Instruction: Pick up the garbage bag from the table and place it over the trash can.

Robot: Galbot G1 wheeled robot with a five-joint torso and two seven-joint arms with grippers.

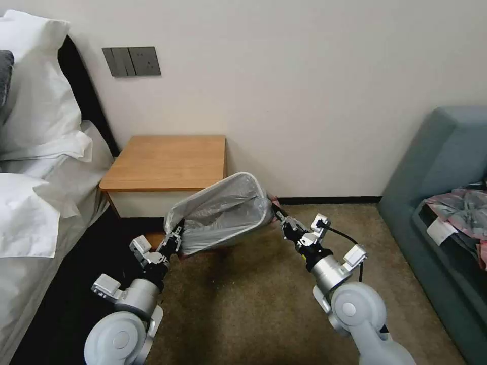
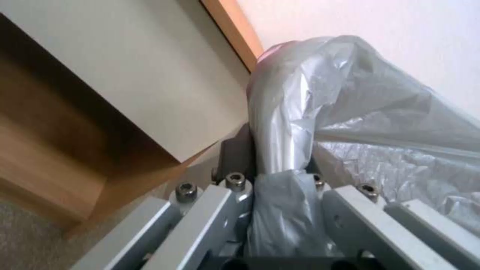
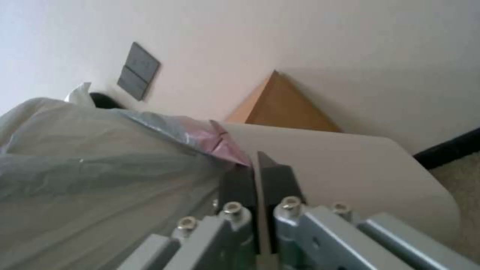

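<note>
On the carpet (image 1: 243, 299) at mid-frame, your left gripper (image 1: 175, 239) and right gripper (image 1: 282, 219) each pinched the bag (image 1: 223, 213), stretched between them across the bin (image 3: 350, 165).

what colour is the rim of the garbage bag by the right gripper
Pinkish-red, clearest in the right wrist view where the garbage bag meets the right gripper.

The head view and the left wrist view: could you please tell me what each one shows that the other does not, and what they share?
Head view alone: the right gripper pinching the bag's far edge, the trash can's rim, a bed, a sofa, wall switches.
Left wrist view alone: up close, plastic bunched between the left gripper's fingers.
Both: the garbage bag held by the left gripper, and the table.
</note>
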